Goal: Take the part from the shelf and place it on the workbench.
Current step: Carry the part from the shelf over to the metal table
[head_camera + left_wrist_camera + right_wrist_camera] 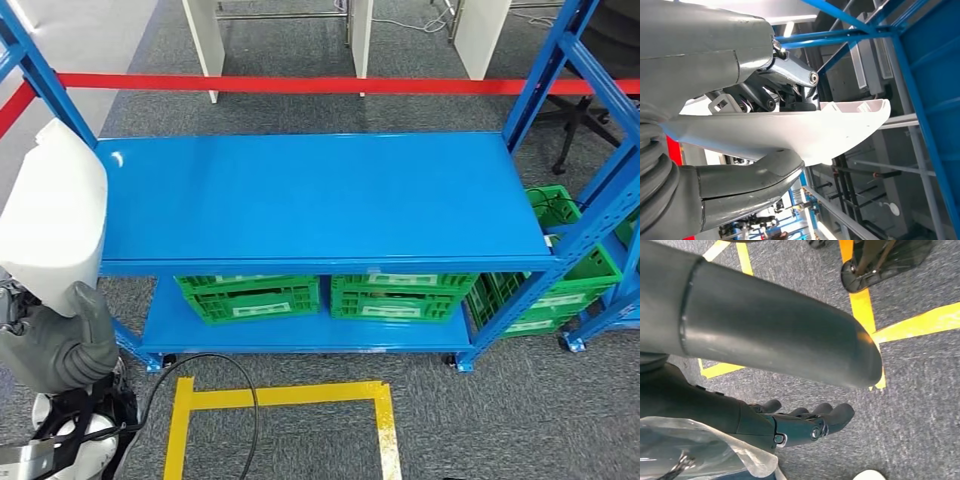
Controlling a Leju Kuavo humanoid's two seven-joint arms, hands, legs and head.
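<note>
Off the left end of the blue shelf's top deck (324,195), the white part (53,215) — a smooth, curved plastic shell — sits in the robot's left hand (64,340), raised beside the shelf's front-left corner rather than resting on it. From the left wrist view the part (798,132) reads as a long, shallow white shell clamped between the thick grey thumb (749,182) on one face and the darker fingers (791,75) on the other, its rounded tip projecting past the hand toward the shelf's blue uprights (919,110).

Under the top deck, two stacks of green crates (253,295) stand side by side on the shelf's lower deck, and more green crates (566,260) sit just past the shelf's right end, partly behind its diagonal blue braces. A red barrier tape (317,85) stretches across behind the shelf, with white table legs (204,45) on the grey carpet beyond it. On the floor in front of the shelf lies a yellow taped rectangle (287,400), and a black cable (226,375) loops over its left corner.

The right hand (806,422) hangs over grey carpet (919,405) crossed by yellow tape lines (862,305) — its dark fingers (836,416) stretched out and slack, holding nothing.
</note>
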